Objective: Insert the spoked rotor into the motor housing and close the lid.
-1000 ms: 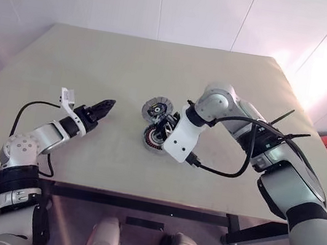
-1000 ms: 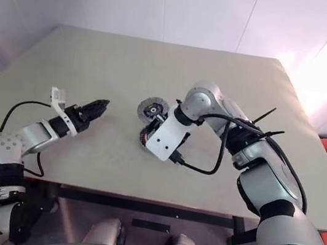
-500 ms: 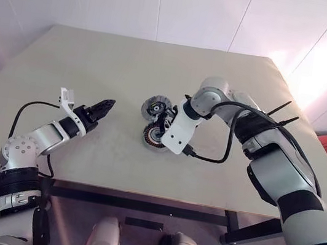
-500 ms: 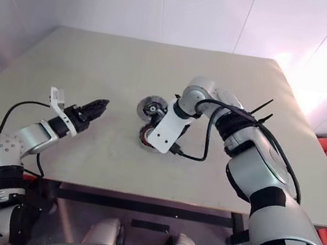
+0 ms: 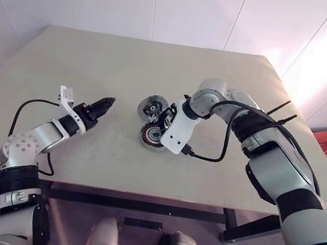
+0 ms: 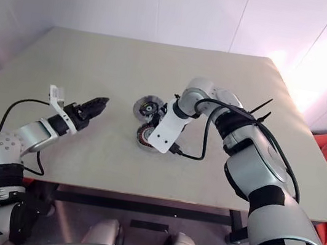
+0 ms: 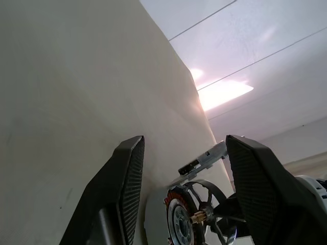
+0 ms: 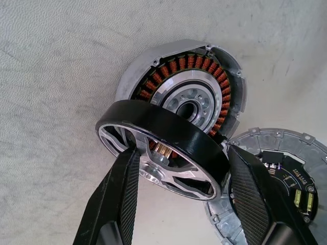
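Right gripper (image 8: pixel 179 150): pressed onto the spoked rotor (image 8: pixel 163 132), one black finger on each side of its dark rim. Points steeply down at the centre of the left eye frame.

Spoked rotor: black-rimmed wheel with silver spokes and hub. Hangs tilted directly over the motor housing (image 8: pixel 152 58), one edge dipped toward it. Cannot tell whether that edge touches. Not yet seated.

Relation governing the next move: sits almost straight beneath the rotor, so little sideways travel looks needed. Leans off the housing's upright axis, so probably calls for levelling the wheel and centring hub over hub before lowering. Risks jamming on the rim if lowered crooked.

Motor housing: shallow grey round case, open face up, on the table (image 5: pixel 99 56), just below frame centre in the left eye view. Contains a ring of copper windings (image 8: pixel 204 62) around a bright silver centre.

Lid (image 8: pixel 276 148): grey disc lying open just above the housing in the left eye frame, edges meeting. Shows a small circuit board (image 8: pixel 294 176) on its upturned face.

Left gripper (image 5: pixel 105 102): spread, holding nothing. Hovers at middle left of the frame, pointing toward the parts, well apart from them. By far the farther of the two.
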Robot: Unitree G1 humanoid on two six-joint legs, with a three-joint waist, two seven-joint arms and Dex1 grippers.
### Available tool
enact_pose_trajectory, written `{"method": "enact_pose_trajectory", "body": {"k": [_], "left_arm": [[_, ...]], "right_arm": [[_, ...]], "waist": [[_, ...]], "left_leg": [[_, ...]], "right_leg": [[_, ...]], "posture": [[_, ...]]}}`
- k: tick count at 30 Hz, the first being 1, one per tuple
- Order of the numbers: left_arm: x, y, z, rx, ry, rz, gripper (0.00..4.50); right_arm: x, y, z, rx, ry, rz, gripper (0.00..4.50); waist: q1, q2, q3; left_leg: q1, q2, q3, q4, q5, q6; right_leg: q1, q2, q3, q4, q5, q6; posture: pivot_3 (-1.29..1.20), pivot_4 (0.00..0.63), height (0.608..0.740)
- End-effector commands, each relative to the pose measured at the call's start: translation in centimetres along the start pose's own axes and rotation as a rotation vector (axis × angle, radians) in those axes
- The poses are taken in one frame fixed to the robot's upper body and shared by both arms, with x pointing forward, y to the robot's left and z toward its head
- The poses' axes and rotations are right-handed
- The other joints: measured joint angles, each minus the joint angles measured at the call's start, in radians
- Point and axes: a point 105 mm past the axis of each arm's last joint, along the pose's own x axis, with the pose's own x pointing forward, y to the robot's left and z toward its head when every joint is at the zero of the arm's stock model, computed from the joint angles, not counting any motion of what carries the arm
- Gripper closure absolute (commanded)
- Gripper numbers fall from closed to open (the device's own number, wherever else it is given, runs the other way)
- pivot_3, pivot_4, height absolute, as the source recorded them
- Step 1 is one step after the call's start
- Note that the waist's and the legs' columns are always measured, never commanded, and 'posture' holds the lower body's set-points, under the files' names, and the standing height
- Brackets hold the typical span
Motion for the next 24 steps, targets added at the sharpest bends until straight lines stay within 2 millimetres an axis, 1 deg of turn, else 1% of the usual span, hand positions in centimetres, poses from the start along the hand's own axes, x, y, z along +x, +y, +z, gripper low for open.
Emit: {"method": "enact_pose_trajectory", "body": {"k": [1,8,20,24], "left_arm": [[0.1,-0.8,1.1,0.029,-0.026,-0.028,1.81],[0.2,-0.7,1.1,0.028,-0.022,-0.029,1.81],[0.5,-0.7,1.0,0.027,-0.014,-0.034,1.81],[0.7,-0.8,1.1,0.030,-0.013,-0.035,1.81]], "right_arm": [[-0.7,-0.8,-0.1,-0.017,0.009,-0.032,1.46],[-1.0,-0.6,-0.2,-0.012,0.012,-0.040,1.46],[-2.4,-1.0,-0.5,-0.009,0.025,-0.087,1.46],[-2.7,-0.8,-0.7,0.003,0.032,-0.094,1.46]], "waist": [[0.000,0.000,0.000],[0.000,0.000,0.000],[0.000,0.000,0.000],[0.001,0.000,0.000]], "left_leg": [[0.000,0.000,0.000,0.000,0.000,0.000],[0.000,0.000,0.000,0.000,0.001,0.001],[0.000,0.000,0.000,0.000,0.001,0.003],[-0.001,0.000,0.000,0.000,0.001,0.003]], "right_leg": [[0.000,0.000,0.000,0.000,0.000,0.000],[0.000,0.000,0.000,0.000,0.000,0.000],[-0.001,0.000,0.000,0.000,0.000,0.000],[-0.001,0.000,0.000,0.000,0.000,0.000]], "posture": [[0.00,0.000,0.740],[0.00,0.000,0.740],[0.00,0.000,0.740],[0.00,0.000,0.740]]}}
